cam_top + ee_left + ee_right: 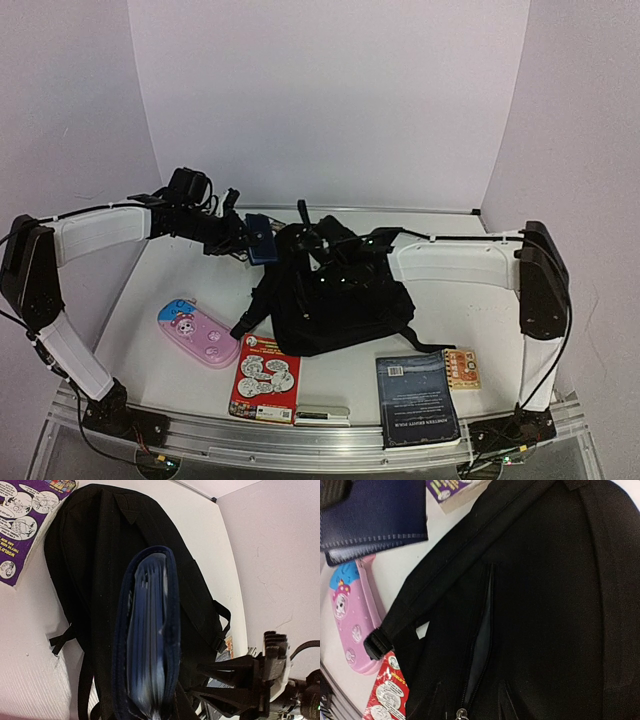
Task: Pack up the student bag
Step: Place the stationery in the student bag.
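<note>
The student bag [340, 300] is a black backpack lying in the middle of the table. My left gripper [248, 238] is shut on a dark-blue square pouch [262, 240] and holds it in the air just left of the bag's far end. The pouch [147, 640] shows edge-on over the bag [95, 550]. My right gripper [318, 250] is over the bag's top. Its black fingers stand apart either side of the zipper pull [461, 714]. Above the pull, a slit pocket [482, 645] gapes and shows grey lining. The pouch [375, 515] hangs beyond the bag [560, 605].
A pink pencil case [197, 333] lies left of the bag. A red comic book [266, 378], a white marker [322, 413], a dark-blue book [417, 398] and a small orange booklet [461, 368] lie along the near edge. Bag straps [250, 318] trail left.
</note>
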Robot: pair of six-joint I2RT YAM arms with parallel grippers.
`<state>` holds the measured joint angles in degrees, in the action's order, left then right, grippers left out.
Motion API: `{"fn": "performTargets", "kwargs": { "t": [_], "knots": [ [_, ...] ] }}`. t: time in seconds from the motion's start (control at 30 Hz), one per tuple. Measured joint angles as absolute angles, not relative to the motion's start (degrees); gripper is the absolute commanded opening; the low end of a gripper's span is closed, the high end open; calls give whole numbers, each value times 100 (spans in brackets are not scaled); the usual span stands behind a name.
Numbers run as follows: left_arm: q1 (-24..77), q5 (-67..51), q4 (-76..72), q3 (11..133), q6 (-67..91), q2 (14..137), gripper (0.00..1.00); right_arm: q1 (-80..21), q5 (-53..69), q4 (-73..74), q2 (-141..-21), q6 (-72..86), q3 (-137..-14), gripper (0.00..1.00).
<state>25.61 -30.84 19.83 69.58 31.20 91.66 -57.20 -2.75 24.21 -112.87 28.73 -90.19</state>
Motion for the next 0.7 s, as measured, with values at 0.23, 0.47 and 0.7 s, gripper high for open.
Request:
{"fn": "performTargets", "kwargs": {
  "t": [0.23, 0.47, 0.7],
  "knots": [
    [2558, -3079, 2068, 7006, 3094, 9166, 0, -5853, -766, 3014, -11920, 2783, -9555, 42],
    [2558, -3090, 2102, 7006, 3096, 9168, 0, -5900, -1259, 3388, -12313, 2740, -9860, 46],
    [2558, -3156, 2099, 7008, 3101, 9179, 0, -5980, -1546, 3520, -12475, 2759, -10001, 17]
  ]
}}
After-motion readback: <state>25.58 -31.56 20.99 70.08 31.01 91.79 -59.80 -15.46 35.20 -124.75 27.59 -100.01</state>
